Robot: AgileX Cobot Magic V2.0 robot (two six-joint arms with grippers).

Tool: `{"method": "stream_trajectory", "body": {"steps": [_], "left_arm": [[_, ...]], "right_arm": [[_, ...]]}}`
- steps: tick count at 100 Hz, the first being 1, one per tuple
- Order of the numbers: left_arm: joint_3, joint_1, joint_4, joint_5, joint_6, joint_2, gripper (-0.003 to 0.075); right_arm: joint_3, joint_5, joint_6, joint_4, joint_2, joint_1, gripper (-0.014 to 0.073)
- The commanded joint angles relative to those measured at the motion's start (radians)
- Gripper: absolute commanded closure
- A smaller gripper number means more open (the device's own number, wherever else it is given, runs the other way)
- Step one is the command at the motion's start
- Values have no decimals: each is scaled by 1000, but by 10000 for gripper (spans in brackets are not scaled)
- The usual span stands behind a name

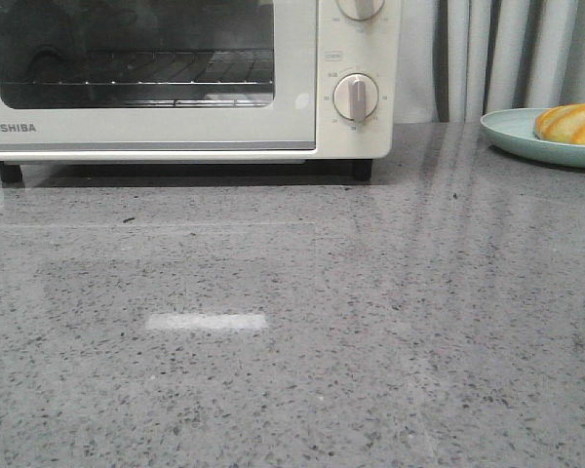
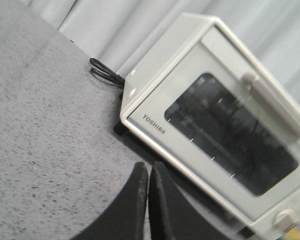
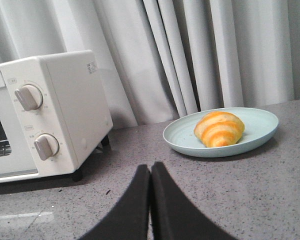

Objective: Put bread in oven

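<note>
A: On the grey speckled countertop (image 1: pixel 302 331), where does the bread sit?

B: On a pale green plate (image 1: pixel 512 136) at the far right, in front of the white curtain (image 3: pixel 200 50). The bread (image 1: pixel 572 123) is a golden-orange roll with cream stripes, lying on the plate and touching nothing else. The right wrist view shows it whole, resting at about the plate's centre.

A: And the oven?

B: The cream-white Toshiba oven (image 1: pixel 175 78) stands at the back left, well apart from the plate. Its glass door is closed, and the wire rack (image 1: pixel 156 73) shows through the window. Two round knobs (image 1: pixel 356 97) sit on its right panel. A black cable (image 2: pixel 106 72) lies behind it in the left wrist view.

A: The claws?

B: The left gripper (image 2: pixel 148 200) has its two dark fingers pressed together with only a thin seam between them, holding nothing, above the counter near the oven's front corner. The right gripper (image 3: pixel 150 205) is likewise closed and empty, facing the plate and well short of it. Neither appears in the front view.
</note>
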State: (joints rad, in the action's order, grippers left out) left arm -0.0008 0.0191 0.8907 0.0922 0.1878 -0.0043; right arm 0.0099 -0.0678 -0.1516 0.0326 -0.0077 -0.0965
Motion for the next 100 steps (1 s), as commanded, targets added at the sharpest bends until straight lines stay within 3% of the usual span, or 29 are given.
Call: {"method": "stream_trajectory", "body": {"steps": [1, 27, 43, 57, 69, 90, 100], "left_arm": [[24, -1, 75, -56, -8, -30, 741], [18, -1, 103, -49, -8, -30, 741], [-40, -1, 82, 16, 14, -26, 742], [-165, -1, 18, 118, 158, 36, 742], [-306, -1, -2, 194, 314, 162, 742], [-573, 4, 1, 339, 540, 477, 742], [-669, 50, 13, 317, 593, 578, 741]], "right_arm": [[13, -69, 2, 40, -22, -3, 642], [6, -115, -12, 154, -22, -3, 643], [-88, 5, -12, 143, -20, -3, 643], [-231, 186, -12, 12, 25, -3, 643], [-349, 236, -12, -91, 114, -3, 643], [-492, 286, -12, -98, 322, -3, 643], [-531, 309, -12, -98, 402, -3, 643]]}}
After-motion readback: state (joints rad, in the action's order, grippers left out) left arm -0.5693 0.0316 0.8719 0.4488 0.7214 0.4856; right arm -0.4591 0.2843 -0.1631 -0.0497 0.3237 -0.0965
